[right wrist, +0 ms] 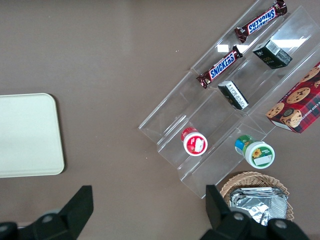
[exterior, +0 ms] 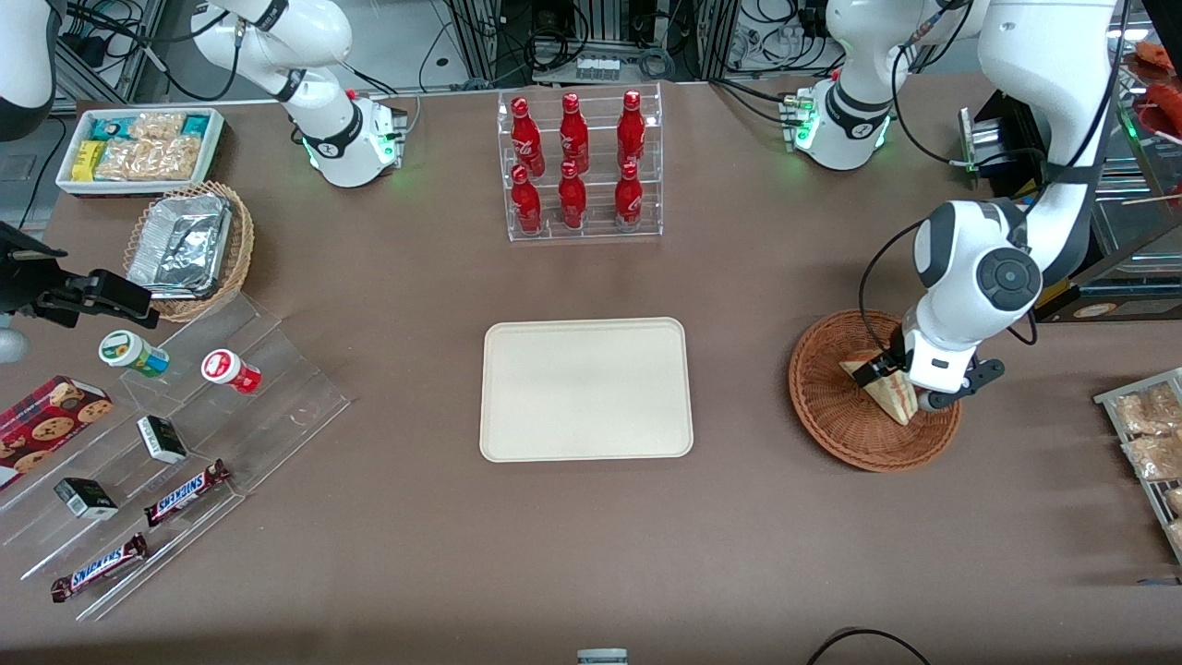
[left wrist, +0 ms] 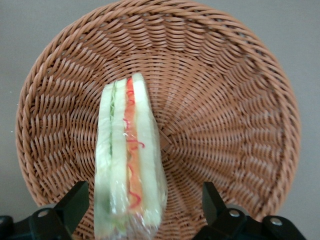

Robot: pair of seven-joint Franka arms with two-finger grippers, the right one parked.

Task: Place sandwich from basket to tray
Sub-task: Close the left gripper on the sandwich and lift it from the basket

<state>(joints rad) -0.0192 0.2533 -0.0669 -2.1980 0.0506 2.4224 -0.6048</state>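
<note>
The sandwich point(exterior: 888, 392), a wrapped white-bread wedge with red and green filling along its edge point(left wrist: 129, 160), stands on edge in the round reddish-brown basket point(exterior: 825, 409) toward the working arm's end of the table. My gripper point(exterior: 914, 392) is above the basket and the wedge, open, not yet lowered around it. One finger point(left wrist: 75, 200) is close to the bread. The other finger point(left wrist: 211, 200) stands well apart from it. Neither finger visibly touches it. The cream tray point(exterior: 586, 389) lies flat at the table's middle, with nothing on it.
A clear rack of red bottles point(exterior: 579, 166) stands farther from the front camera than the tray. Snack packets on a wire rack point(exterior: 1145, 434) sit at the working arm's table edge. Clear steps with candy bars point(exterior: 185, 489) and a foil-filled tan basket point(exterior: 189, 247) lie toward the parked arm's end.
</note>
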